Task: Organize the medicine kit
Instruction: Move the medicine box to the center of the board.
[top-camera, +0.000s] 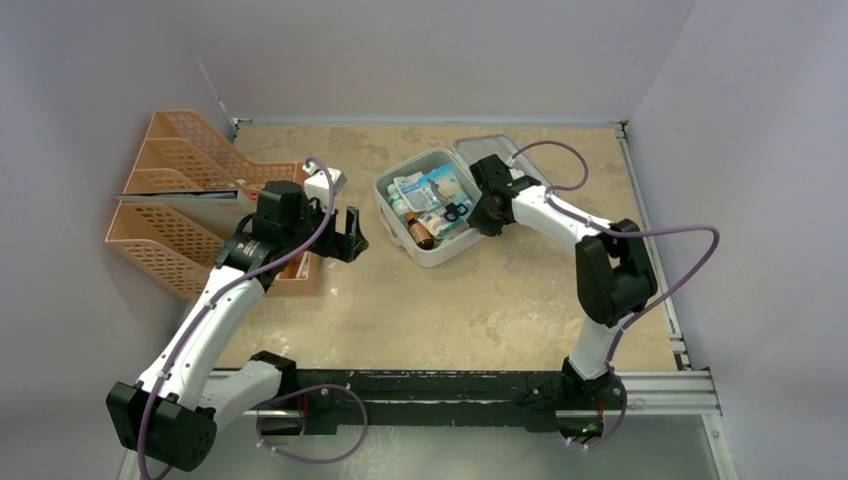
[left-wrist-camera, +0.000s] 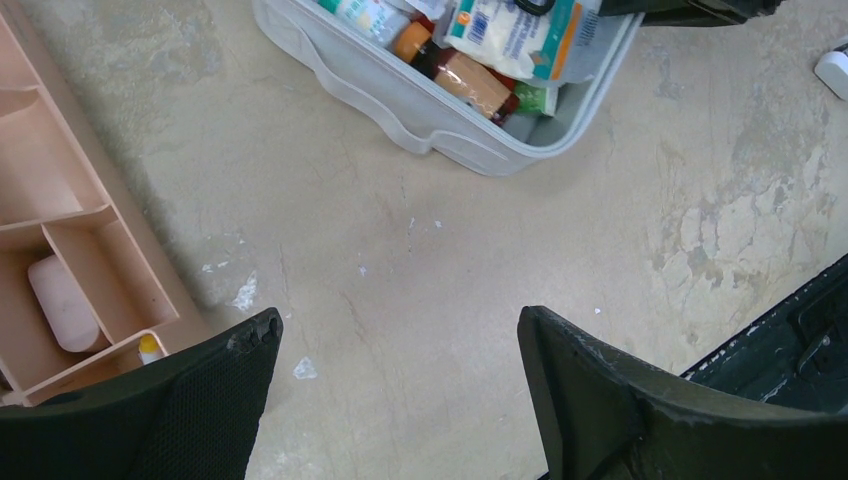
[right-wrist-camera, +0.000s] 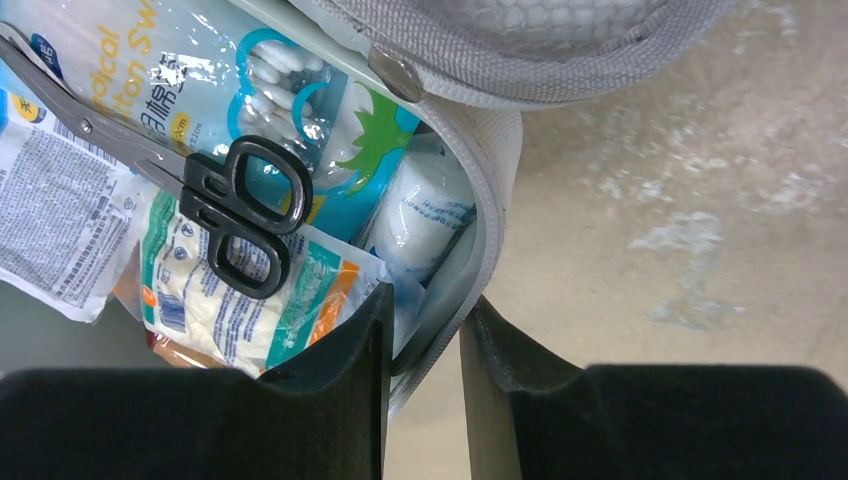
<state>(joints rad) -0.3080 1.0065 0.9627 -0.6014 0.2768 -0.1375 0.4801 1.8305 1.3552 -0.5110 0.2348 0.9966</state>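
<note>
The medicine kit (top-camera: 440, 256), a pale grey soft case, lies open at the back middle with its lid (top-camera: 478, 148) folded back. Inside are black-handled scissors (right-wrist-camera: 245, 215), a cotton swab pack (right-wrist-camera: 270, 90), a bandage roll (right-wrist-camera: 425, 215), gauze packets and a brown bottle (top-camera: 420, 233). My right gripper (top-camera: 487, 222) sits at the kit's right corner. In the right wrist view (right-wrist-camera: 425, 300) one finger is inside and one outside, closed on the kit's wall (right-wrist-camera: 490, 200). My left gripper (top-camera: 352, 235) is open and empty above bare table, left of the kit (left-wrist-camera: 400, 95).
Orange mesh file trays (top-camera: 180, 200) stand at the left. A peach compartment tray (left-wrist-camera: 70, 250) beside them holds a pale oblong item (left-wrist-camera: 62, 302). A small white camera is mounted on my left arm. Walls close in at the back and both sides.
</note>
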